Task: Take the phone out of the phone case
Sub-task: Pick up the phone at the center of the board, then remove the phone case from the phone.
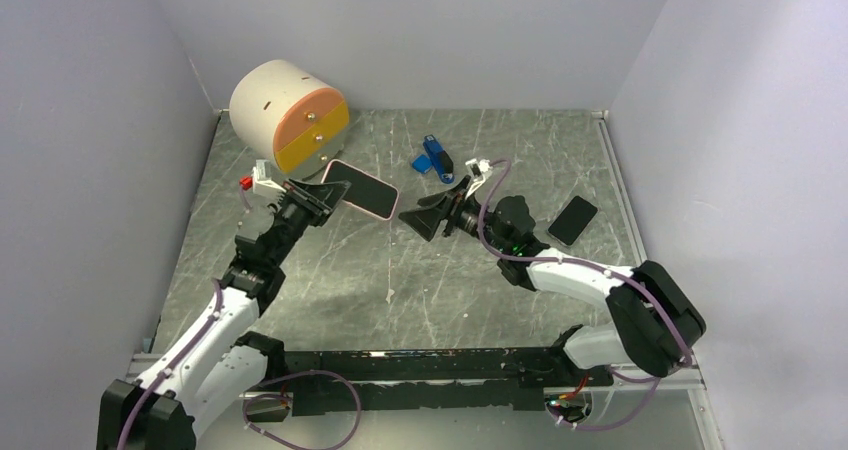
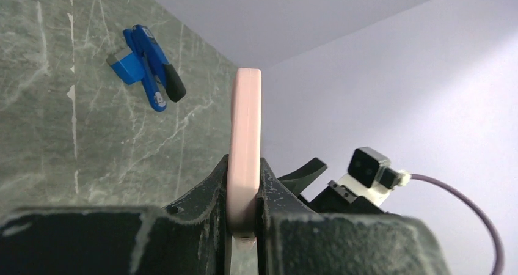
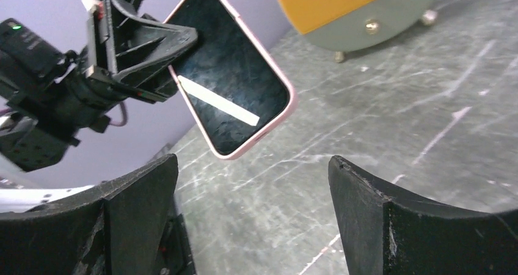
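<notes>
Fingers of the left arm are closed tight on one end of the black-screened phone in its pale pink case, holding it in the air above the grey marbled table. The right arm's fingers are spread wide and empty, facing the phone, close by but not touching it.

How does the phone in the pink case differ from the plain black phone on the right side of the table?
The phone in the pink case has a pink rim around its dark screen; the plain black phone is black all over. The cased one is held above the grey marbled table, clamped at one end by the left gripper; the black one lies flat on it, untouched. Both are flat rectangles with dark faces.
</notes>
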`<state>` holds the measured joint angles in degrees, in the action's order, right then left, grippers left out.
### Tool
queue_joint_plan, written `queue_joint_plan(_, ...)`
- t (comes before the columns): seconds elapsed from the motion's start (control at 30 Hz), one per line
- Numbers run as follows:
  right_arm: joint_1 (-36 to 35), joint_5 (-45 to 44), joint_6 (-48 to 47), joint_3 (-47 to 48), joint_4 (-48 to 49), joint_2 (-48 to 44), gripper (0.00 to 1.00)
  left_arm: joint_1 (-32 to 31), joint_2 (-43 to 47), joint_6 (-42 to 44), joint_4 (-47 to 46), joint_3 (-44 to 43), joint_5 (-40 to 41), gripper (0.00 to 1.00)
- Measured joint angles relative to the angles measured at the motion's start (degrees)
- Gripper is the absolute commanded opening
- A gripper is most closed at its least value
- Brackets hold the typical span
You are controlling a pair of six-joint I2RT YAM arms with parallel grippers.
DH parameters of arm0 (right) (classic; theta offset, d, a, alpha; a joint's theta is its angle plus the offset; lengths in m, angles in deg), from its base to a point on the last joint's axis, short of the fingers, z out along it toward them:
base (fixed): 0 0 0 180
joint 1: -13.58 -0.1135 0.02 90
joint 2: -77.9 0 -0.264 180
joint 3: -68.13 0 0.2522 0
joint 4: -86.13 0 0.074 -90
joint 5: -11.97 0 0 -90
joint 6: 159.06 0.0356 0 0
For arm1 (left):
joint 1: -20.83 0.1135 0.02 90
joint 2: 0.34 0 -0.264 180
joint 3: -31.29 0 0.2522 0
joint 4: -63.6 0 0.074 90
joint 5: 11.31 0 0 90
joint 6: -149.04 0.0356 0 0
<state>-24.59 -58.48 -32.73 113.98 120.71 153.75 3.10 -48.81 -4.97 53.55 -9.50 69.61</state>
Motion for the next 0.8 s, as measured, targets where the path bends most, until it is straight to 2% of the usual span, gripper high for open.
queue_joint_plan(0.1,-0.02,3.41,2.45,0.13,3.61,2.16,0.90,0.02,1.60,-1.99,-0.39,0.66,0.92,0.03)
queue_joint_plan(0.3,-0.02,8.09,6.49,1.14,7.28,5.29,0.76,0.02,2.23,-6.25,-3.37,1.62,0.83,0.02)
queue_joint_plan(0.57,-0.02,12.13,9.27,3.02,11.91,5.53,0.58,0.02,0.85,-10.75,-7.63,2.73,-0.83,0.03)
queue_joint_plan(0.8,0.26,14.16,10.95,3.69,14.78,6.93,0.48,0.31,-0.15,-12.59,-10.71,3.13,-1.55,0.03)
